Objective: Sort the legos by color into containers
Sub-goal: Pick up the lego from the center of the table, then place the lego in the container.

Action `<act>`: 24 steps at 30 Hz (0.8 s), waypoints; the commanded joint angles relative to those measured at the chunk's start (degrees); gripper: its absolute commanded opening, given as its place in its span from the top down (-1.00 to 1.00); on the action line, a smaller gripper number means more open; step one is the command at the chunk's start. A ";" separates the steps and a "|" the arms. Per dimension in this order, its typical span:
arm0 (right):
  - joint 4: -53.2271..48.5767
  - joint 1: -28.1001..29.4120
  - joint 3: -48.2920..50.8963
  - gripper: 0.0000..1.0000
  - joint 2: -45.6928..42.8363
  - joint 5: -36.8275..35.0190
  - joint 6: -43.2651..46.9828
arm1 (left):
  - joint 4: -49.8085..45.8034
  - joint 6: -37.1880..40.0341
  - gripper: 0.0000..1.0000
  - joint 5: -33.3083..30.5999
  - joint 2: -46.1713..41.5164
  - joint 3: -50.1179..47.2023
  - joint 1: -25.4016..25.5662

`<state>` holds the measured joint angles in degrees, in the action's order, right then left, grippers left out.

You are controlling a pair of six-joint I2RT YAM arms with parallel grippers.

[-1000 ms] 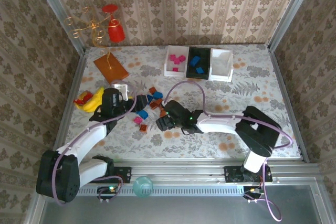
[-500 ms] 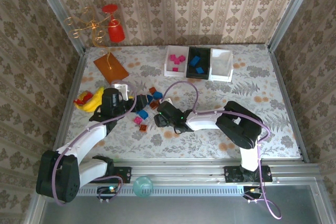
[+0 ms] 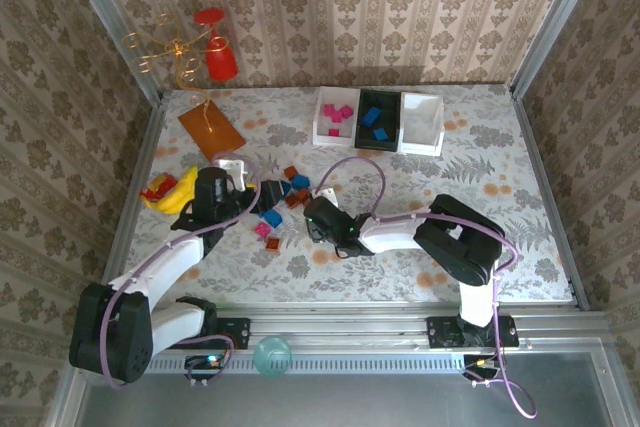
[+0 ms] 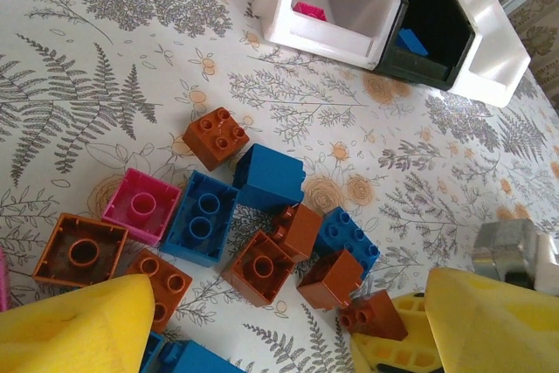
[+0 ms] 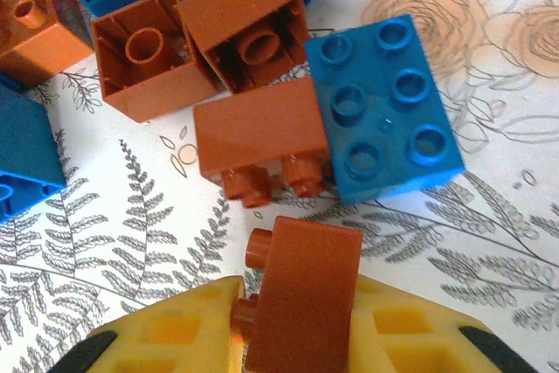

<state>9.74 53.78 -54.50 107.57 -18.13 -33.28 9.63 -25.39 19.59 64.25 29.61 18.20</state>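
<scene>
Loose legos lie in a pile (image 3: 283,197) at the table's middle left: brown (image 4: 216,137), blue (image 4: 269,177) and pink (image 4: 141,207) bricks. My right gripper (image 5: 301,334) is shut on a brown brick (image 5: 306,290) at the pile's near edge, studs pointing left; a brown (image 5: 258,141) and a blue brick (image 5: 383,107) lie just beyond it. My left gripper (image 4: 279,338) hangs open low over the pile, nothing between its yellow fingers (image 4: 74,329). At the back stand a white container (image 3: 335,119) with pink bricks, a black container (image 3: 377,119) with blue bricks and another white container (image 3: 421,123).
An orange-brown board (image 3: 211,129) lies at the back left. A yellow banana toy (image 3: 170,190) sits at the left edge beside my left arm. A red cup with gold wire (image 3: 220,59) hangs on the back wall. Metal rails border the table.
My right gripper has slid left to the pile's near edge and closed on a brown brick. The left arm has stayed where it was, open.
</scene>
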 commanded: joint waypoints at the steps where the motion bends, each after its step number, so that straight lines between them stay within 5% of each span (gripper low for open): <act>1: 0.33 -0.25 2.20 0.46 -3.72 -2.96 -0.65 | 1.74 -0.89 -0.64 0.56 0.87 -0.18 1.23; 10: -1.88 -5.98 10.14 0.54 -18.37 -3.04 0.98 | 10.71 -0.57 -0.64 -2.24 3.51 1.35 13.18; 17: -2.59 -19.99 12.69 0.54 -27.48 2.86 3.77 | 12.83 2.82 -0.62 -2.99 8.75 7.46 19.49; 24: -2.37 -36.75 7.47 0.54 -25.89 10.14 3.65 | 11.71 13.23 -0.64 -7.94 10.14 10.91 20.64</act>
<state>8.05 21.19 -43.79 80.82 -11.77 -30.15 20.16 -18.81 14.79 73.56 38.89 38.70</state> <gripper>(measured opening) 0.257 0.818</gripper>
